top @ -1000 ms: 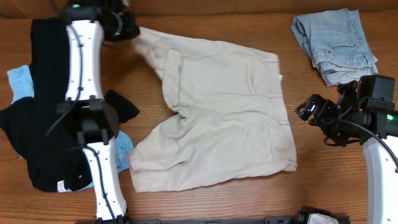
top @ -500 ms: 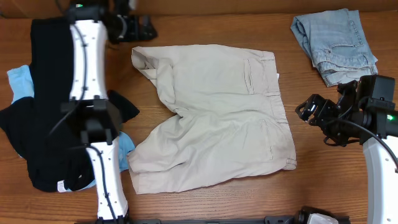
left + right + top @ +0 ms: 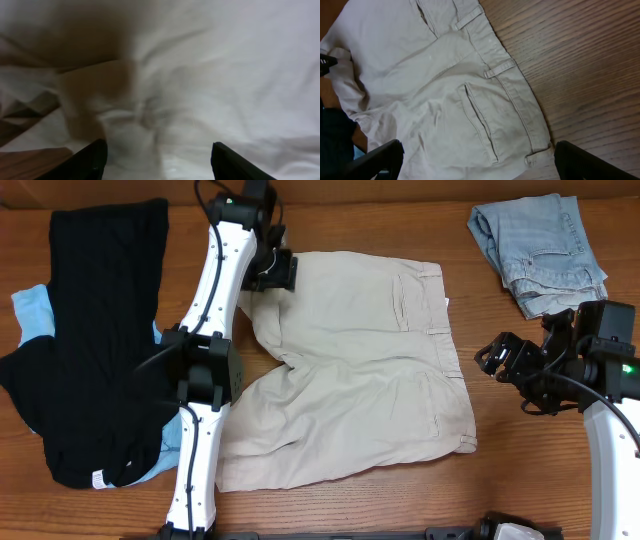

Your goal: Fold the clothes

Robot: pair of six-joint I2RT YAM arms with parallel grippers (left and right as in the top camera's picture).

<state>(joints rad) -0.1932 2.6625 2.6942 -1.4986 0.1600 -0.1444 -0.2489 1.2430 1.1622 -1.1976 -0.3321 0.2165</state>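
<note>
Shorts (image 3: 360,360): laid flat on surface (image 3: 400,500), far-left leg rumpled. Left pincer (image 3: 157,145), wide, poised over it; cloth is best flattened before folding. Right pincer (image 3: 486,362), wide, parked right.

Overhead looks straight down on the wooden bench (image 3: 400,502); both wrist views face the beige cotton shorts (image 3: 445,100), the left from far closer.

beige shorts (image 3: 370,370), black garment (image 3: 90,330) (plain), faded-blue jeans (image 3: 540,250)
</note>
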